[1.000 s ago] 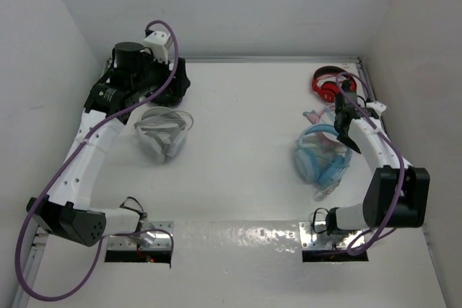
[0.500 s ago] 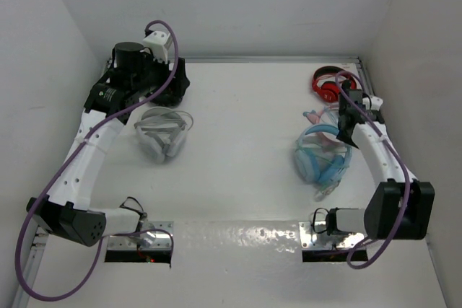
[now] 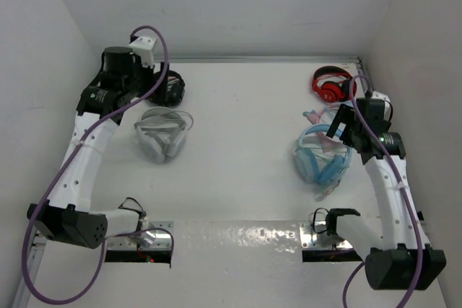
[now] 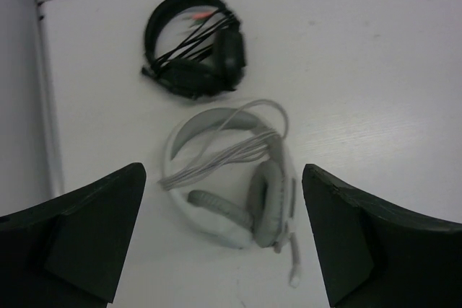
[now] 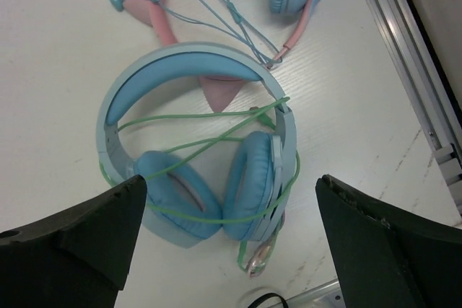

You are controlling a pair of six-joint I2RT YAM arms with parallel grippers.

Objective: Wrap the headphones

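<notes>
The headphones (image 3: 321,160) lie flat on the table at the right. They are light blue, with padded blue cups (image 5: 177,203) and a wide band. Their pale-green cable (image 5: 216,142) runs in loops around the cups and across the band, and its plug end rests by the near cup. My right gripper (image 3: 342,126) hovers above them, open wide (image 5: 229,200), holding nothing. My left gripper (image 3: 153,83) is open (image 4: 224,174) at the far left, high over a grey-white pair, well away from the headphones.
A pink-banded cat-ear pair (image 5: 162,5) lies just beyond the headphones, and a red pair (image 3: 328,83) sits in the far right corner. A grey-white pair (image 4: 231,178) and a black pair (image 4: 195,48) lie on the left. A metal rail (image 5: 411,63) and walls border the table.
My right gripper opened wide and pulled up and back from the headphones. My left arm shifted left, uncovering the black pair.
</notes>
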